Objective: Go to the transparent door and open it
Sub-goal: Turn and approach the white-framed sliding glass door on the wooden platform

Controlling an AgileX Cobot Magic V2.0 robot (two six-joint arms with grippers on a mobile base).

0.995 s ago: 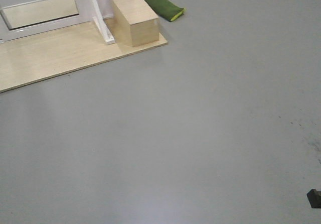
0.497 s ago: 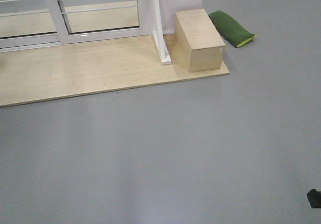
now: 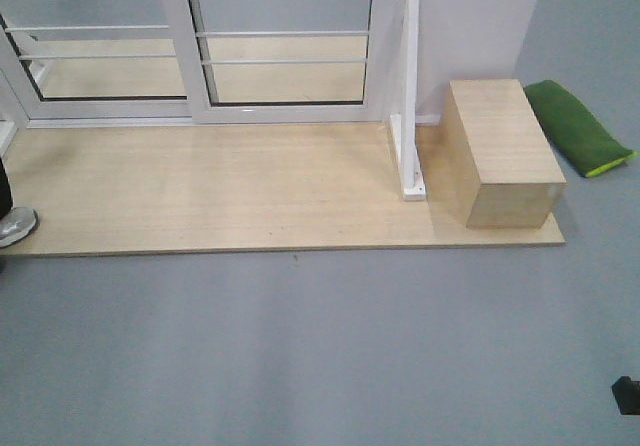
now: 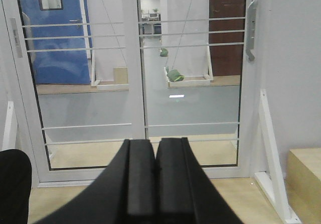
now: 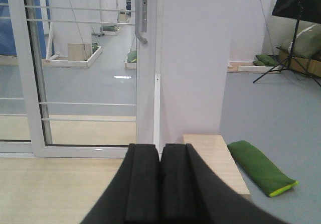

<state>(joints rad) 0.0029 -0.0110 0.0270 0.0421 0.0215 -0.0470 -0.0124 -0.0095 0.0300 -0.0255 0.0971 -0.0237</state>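
Two glass panels stand side by side in a white frame, to the left of and behind one wooden box (image 3: 500, 156). The panel nearer the box is the transparent door (image 3: 285, 66). It carries one curved grey handle (image 4: 250, 28) high on its box-side edge. In the left wrist view it shows five thin white rails, three high and two low.

One pale wooden platform (image 3: 200, 196) lies in front of the panels, and the box sits on its right end. One white brace (image 3: 410, 116) stands just left of the box, between it and the door. One green bag (image 3: 577, 126) lies on the grey floor just right of the box. One shoe (image 3: 15, 226) shows at the platform's far left edge, well apart from the box.

Both arms point level and forward, well apart from the door. The left gripper (image 4: 154, 148) points at the frame where the two panels meet, its two fingers (image 4: 140, 174) pressed together with nothing between them. The right gripper (image 5: 161, 151) points at the white wall just right of the door's handle edge, above the box's left side, its two fingers (image 5: 143, 179) likewise pressed together and holding nothing.
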